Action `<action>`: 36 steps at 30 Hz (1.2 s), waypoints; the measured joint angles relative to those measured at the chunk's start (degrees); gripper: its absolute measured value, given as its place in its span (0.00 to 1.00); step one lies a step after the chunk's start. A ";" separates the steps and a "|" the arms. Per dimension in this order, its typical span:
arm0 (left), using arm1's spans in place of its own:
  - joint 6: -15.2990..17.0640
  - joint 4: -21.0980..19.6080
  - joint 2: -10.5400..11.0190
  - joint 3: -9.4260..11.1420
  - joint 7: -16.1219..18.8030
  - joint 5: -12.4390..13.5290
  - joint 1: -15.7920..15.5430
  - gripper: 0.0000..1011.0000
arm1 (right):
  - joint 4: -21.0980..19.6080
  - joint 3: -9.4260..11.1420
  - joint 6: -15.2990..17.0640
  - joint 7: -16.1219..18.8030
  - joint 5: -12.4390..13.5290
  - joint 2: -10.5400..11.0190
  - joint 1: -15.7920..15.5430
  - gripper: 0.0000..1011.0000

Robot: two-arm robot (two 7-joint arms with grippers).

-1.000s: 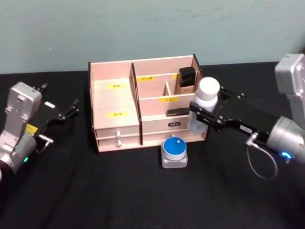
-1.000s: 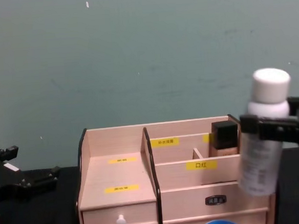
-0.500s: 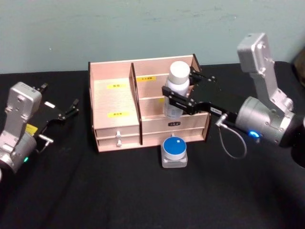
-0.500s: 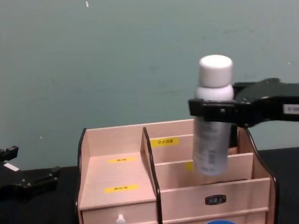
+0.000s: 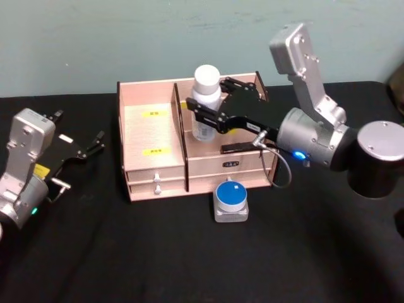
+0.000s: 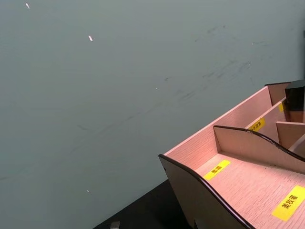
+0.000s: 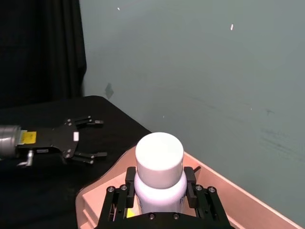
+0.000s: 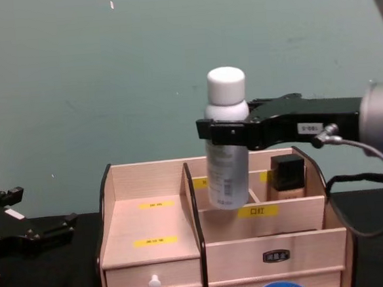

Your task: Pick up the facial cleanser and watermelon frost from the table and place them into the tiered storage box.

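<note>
The right gripper (image 8: 225, 129) is clenched high on the facial cleanser (image 8: 227, 174), which hangs upright over the rear of the tiered storage box (image 8: 147, 173). The bottle looks stiff, smooth and light (it may slip), so this high hold seems good. The watermelon frost (image 5: 231, 196) sits on the table in front of the box, and the left gripper (image 5: 81, 150) rests spread open at the far left.

The facial cleanser (image 5: 206, 106) is silver-grey with a white cap. The watermelon frost (image 5: 231, 202) has a bright blue lid over a frosted jar. The tiered storage box (image 5: 151, 129) is pale wood, dark-edged, with yellow labels (image 5: 155, 151) and white knobs (image 5: 156, 180). The tabletop (image 5: 158, 252) is black.
</note>
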 joint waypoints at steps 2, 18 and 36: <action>0.00 0.00 0.00 0.00 0.00 0.00 0.00 1.00 | 0.89 -0.24 0.00 -0.12 -0.33 -0.52 0.63 0.60; 0.00 0.00 0.00 0.00 0.00 0.00 0.00 1.00 | 9.16 -0.16 -1.17 -1.64 -3.17 -4.81 4.67 0.60; 0.00 0.00 0.00 0.00 0.00 0.00 0.00 1.00 | 13.37 0.71 -2.83 -1.23 -4.08 -7.00 6.05 0.60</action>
